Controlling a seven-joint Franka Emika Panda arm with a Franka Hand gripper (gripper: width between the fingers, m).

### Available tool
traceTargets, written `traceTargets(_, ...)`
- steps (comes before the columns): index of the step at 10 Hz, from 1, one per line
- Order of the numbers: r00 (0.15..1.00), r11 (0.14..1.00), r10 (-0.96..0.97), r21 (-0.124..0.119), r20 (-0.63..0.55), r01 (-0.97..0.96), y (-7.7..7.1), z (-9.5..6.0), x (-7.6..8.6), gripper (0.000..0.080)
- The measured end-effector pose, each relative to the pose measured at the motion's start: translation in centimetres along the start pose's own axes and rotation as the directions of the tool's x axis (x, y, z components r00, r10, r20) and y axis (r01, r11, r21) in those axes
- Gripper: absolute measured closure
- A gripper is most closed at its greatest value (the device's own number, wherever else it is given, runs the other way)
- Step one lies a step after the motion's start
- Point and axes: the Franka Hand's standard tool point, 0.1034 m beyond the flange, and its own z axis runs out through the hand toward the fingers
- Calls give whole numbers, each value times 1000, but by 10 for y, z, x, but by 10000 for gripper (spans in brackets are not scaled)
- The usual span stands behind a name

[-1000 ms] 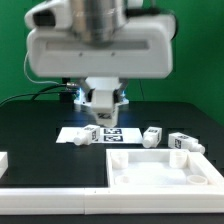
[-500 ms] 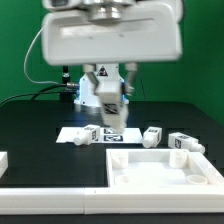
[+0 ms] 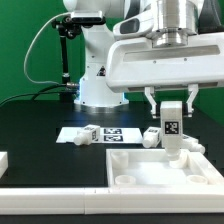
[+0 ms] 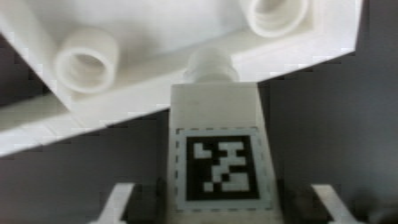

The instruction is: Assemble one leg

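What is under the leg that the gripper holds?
Below the leg, held in the gripper, the wrist view shows the tray with two round sockets. The spot under the leg's tip is covered by the leg itself.

Panda arm [image 3: 97,72]: white; base at rear centre of the exterior view, forward links reaching toward the exterior view's right.
Wrist housing [image 3: 165,55]: broad, tilted, facing down at a slant.
Gripper [image 3: 171,110]: fingers [image 3: 150,104] slanted, pointing down at an angle, clamped on either side of one upright leg [image 3: 172,126].
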Motion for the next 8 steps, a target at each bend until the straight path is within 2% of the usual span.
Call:
traceTargets(2, 1000, 1000, -12, -2, -21, 12, 0, 3, -5, 514)
traceTargets(4, 993, 993, -116, -11, -5, 116, -16, 11, -22, 514)
traceTargets(5, 989, 989, -149, -14, 3, 149, -28, 12, -27, 514)
traceTargets(6, 985, 985, -172, -18, 4, 172, -31, 12, -29, 514)
traceTargets(8, 987, 986, -162, -24, 5, 162, -27, 13, -28, 514)
